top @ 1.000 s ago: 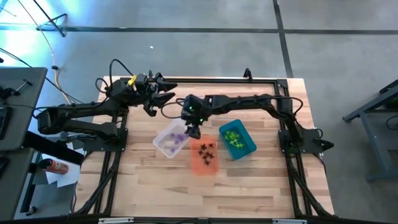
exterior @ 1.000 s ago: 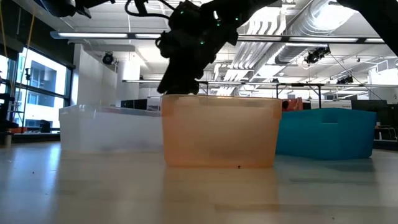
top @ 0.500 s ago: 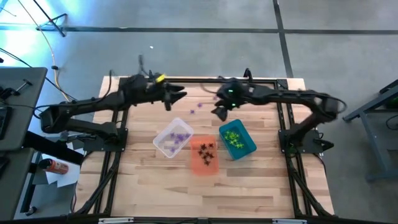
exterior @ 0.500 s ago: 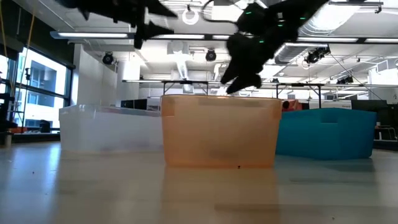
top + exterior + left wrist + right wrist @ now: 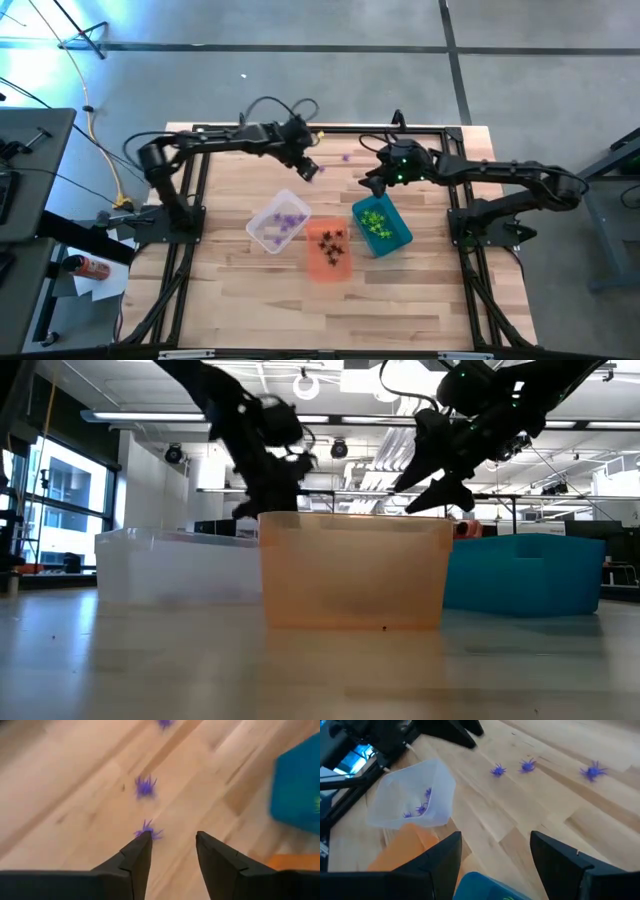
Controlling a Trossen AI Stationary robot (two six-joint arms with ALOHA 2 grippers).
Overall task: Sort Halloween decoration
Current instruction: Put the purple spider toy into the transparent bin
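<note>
High view: left pincer (image 5: 308, 168) hangs over the table's (image 5: 400, 300) far side, at one o'clock from the clear bin (image 5: 276, 222) of purple spiders. Right pincer (image 5: 372, 186) sits at twelve o'clock of the teal bin (image 5: 381, 225) with green spiders; the orange bin (image 5: 328, 250) holds black ones.

Low view: both arms above the three bins.

Left wrist: fingers parted, empty, one tip beside a loose purple spider (image 5: 147, 829), another (image 5: 145, 786) farther off.

Right wrist: fingers spread wide, empty; three purple spiders (image 5: 527, 766) lie loose on the wood.

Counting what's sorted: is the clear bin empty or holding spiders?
Holding some: the clear bin has a few purple spiders inside.
</note>
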